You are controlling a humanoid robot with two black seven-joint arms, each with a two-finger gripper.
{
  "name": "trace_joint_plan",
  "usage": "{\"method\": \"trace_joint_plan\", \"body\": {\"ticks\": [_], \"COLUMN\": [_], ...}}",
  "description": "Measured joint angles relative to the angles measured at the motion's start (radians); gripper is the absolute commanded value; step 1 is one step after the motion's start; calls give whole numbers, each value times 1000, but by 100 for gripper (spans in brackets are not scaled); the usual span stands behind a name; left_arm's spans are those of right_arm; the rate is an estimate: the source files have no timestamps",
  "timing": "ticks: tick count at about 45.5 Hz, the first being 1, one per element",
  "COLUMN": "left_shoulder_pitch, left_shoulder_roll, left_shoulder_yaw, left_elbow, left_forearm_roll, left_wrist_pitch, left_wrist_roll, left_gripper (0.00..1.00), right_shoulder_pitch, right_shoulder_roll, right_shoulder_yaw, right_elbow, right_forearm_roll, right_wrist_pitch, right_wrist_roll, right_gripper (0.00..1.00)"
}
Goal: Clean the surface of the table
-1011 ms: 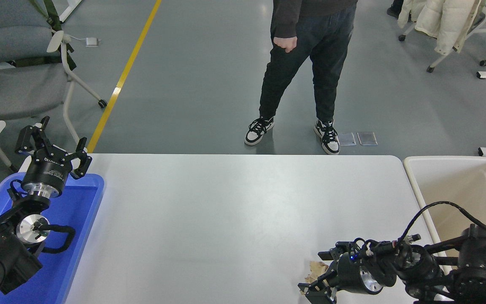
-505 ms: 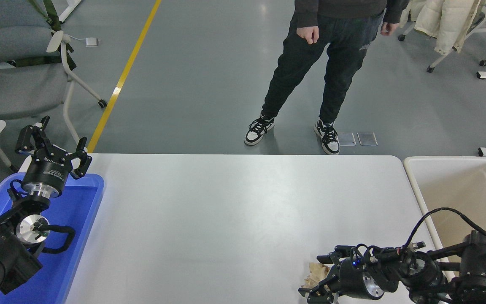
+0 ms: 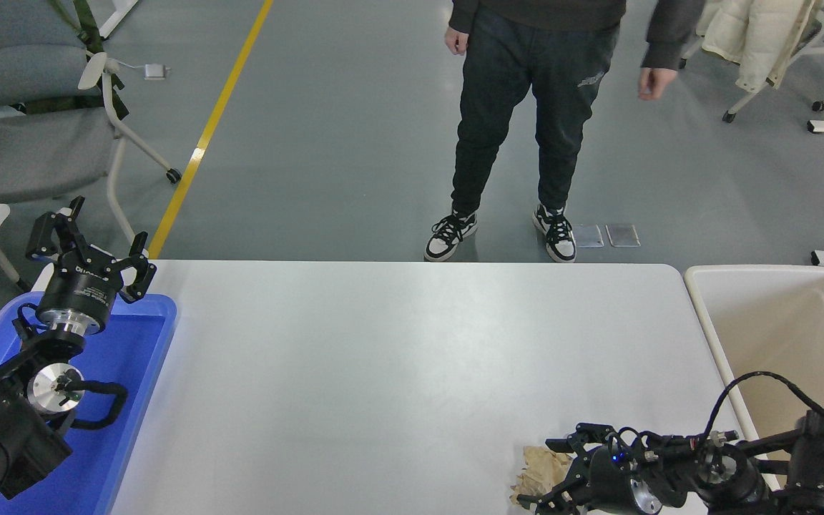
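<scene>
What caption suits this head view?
Right gripper closes in on crumpled brown paper at the white table's near edge.

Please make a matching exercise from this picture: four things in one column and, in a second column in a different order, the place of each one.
Things:
1. blue tray
2. beige bin
3. crumpled brown paper
4. person

Places:
A. on the table surface, near its front right corner, at the tip of the right tool
B. standing on the floor beyond the table's far edge
C. at the table's left end, under the parked left tool
D. beside the table's right end

Pairs: 1-C, 2-D, 3-A, 4-B
</scene>
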Motion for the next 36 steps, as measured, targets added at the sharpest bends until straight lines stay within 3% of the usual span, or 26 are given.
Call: {"method": "trace_joint_plan", "body": {"ticks": [2,5,7,10,12,15,17,21,23,36], "left_shoulder_pitch": [0,0,0,0,0,0,0,0,0,0], "left_shoulder_roll": [0,0,0,0,0,0,0,0,0,0], "left_shoulder_yaw": [0,0,0,0,0,0,0,0,0,0], "left_elbow": [0,0,0,0,0,0,0,0,0,0], "left_forearm_roll": [0,0,0,0,0,0,0,0,0,0], "left_wrist_pitch": [0,0,0,0,0,0,0,0,0,0], "left_wrist_roll": [0,0,0,0,0,0,0,0,0,0], "left_gripper": [100,100,100,100,100,100,100,100,100,100], "right_shoulder_pitch": [-5,-10,-13,-17,-19,-24,-30,-40,-43,-35], "right_shoulder_roll": [1,1,2,3,4,5,6,6,6,6], "right_shoulder_yaw": [-6,-15,-19,-24,-28,-32,-34,-34,-31,-16], "right_elbow": [-6,-13,-18,-26,-32,-43,-49,-58,-60,-60], "right_forearm_roll": [-2,-6,-7,-9,-9,-6,-4,1,8,121], "right_wrist_pitch": [-14,-35,-44,-58,-65,-73,-77,-83,-84,-87], "right_wrist_roll": [7,15,20,29,34,39,42,46,48,74], "right_gripper": [81,76,62,50,36,30,15,10,0,0]}}
